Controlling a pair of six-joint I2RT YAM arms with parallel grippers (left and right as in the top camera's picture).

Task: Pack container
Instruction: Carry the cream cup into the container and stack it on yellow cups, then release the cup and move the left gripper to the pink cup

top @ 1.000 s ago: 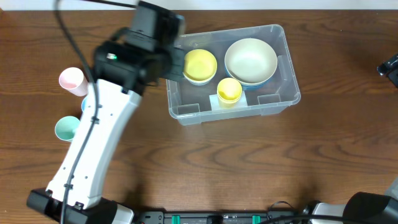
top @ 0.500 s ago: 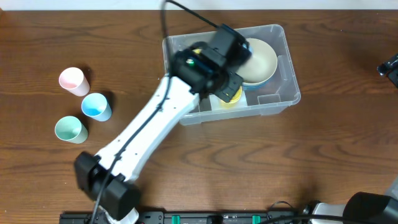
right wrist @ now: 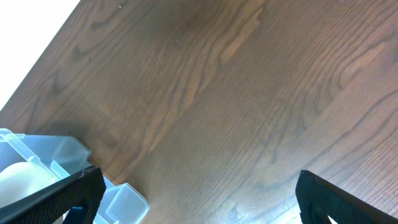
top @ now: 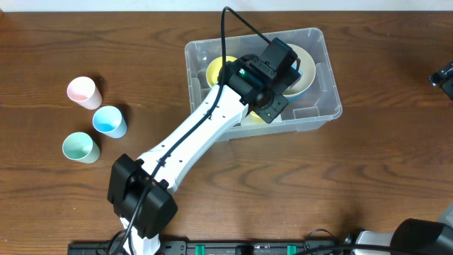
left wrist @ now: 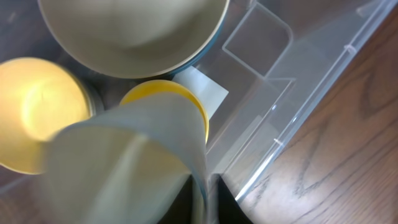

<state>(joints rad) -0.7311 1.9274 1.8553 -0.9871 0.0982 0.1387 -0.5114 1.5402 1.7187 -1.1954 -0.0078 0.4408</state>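
You have three cups at the left of the surface (top: pixel 283 191), a pink cup (top: pixel 83 91), a blue cup (top: pixel 110 121) and a green cup (top: pixel 79 147), well apart from the container (top: pixel 331 85) right of centre. Inside it sit two bowls, a yellow bowl (top: pixel 214 69) and a cream bowl (left wrist: pixel 130 31), and one yellow cup (left wrist: pixel 186 99) by the near wall. Your left pincer (left wrist: pixel 202 198) is at a blurred pale cup (left wrist: pixel 124 162) directly over it, grip or no grip you cannot tell. Bare wood runs right from the container's rim to your right pincer (right wrist: pixel 199 186), spread wide and holding nothing.
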